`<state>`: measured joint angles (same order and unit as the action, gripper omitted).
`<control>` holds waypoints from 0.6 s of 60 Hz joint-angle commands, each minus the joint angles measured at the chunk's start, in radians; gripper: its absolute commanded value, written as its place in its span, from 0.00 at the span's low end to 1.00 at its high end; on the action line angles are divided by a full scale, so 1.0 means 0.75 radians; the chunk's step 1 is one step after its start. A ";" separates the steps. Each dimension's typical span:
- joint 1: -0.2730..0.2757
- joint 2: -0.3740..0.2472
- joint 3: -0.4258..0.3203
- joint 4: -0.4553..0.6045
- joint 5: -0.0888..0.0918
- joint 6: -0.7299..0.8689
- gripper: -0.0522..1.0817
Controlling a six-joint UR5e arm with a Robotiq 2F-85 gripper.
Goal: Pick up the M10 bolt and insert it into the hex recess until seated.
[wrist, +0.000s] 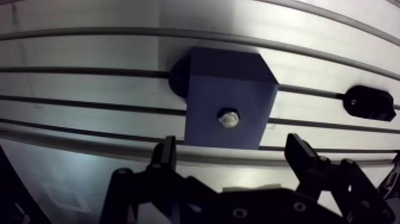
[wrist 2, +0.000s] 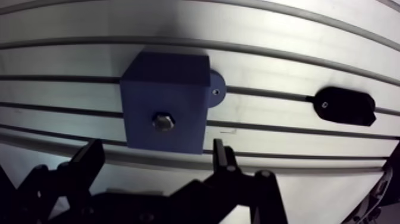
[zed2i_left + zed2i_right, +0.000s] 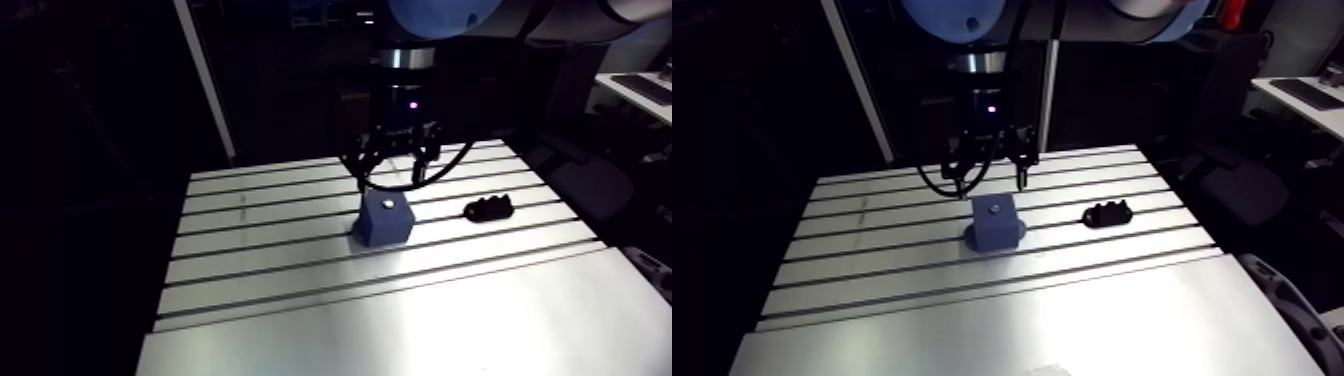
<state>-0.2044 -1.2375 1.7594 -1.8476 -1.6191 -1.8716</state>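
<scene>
A blue block (image 1: 229, 104) stands on the slotted table (image 3: 400, 310). A silver M10 bolt (image 1: 228, 118) sits in the hex recess on the block's top face, only its head showing. My gripper (image 1: 231, 156) hangs above the block's near edge, open, with nothing between its black fingers (image 1: 165, 156). In the arm view the gripper (image 3: 398, 160) hovers just behind and above the blue block (image 3: 384, 221), with the bolt head (image 3: 387, 205) a bright spot on top.
A small black fixture (image 3: 487, 209) lies on the table to the right of the block, also seen in the wrist view as the black fixture (image 1: 369, 102). Long grooves run across the table surface.
</scene>
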 commanded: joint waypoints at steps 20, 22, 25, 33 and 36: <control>-0.002 -0.049 -0.015 0.006 0.010 0.019 0.11; -0.002 -0.057 -0.013 0.008 0.009 0.019 0.16; -0.002 -0.065 -0.010 0.006 0.007 0.020 0.26; -0.007 -0.085 0.014 -0.004 0.000 0.009 0.93; -0.009 -0.087 0.022 -0.009 0.000 0.002 0.97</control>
<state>-0.2064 -1.2853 1.7571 -1.8457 -1.6169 -1.8608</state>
